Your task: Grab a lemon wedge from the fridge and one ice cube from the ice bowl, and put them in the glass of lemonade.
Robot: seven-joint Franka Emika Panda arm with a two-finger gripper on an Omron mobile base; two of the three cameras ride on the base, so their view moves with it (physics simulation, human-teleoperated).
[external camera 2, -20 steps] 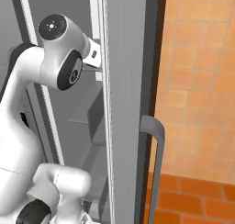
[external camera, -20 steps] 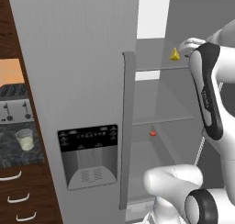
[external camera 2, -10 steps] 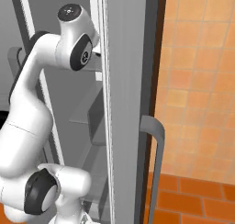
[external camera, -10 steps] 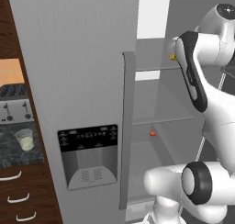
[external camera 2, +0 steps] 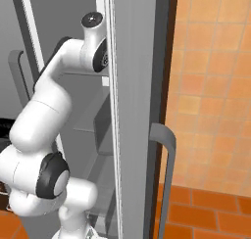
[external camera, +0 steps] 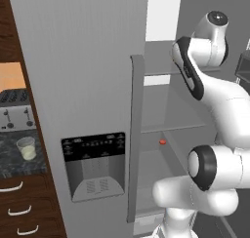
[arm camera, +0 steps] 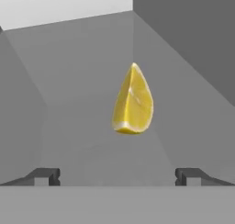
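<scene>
Arm has swung deeper into the open fridge (external camera: 83, 76), now covering the upper shelf. Gripper (arm camera: 117, 176) spread wide, empty; wedge (arm camera: 132, 101) stands on the shelf just ahead. Glass (external camera: 26, 148) unmoved beside toaster (external camera: 14, 116).

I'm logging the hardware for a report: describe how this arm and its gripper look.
The arm is glossy white, built of rounded, bulbous segments, with dark grey-black round caps and bands at the joints. No cables show, but small markings do. The gripper shows two small, dark, blocky fingertips with squared ends.
</scene>
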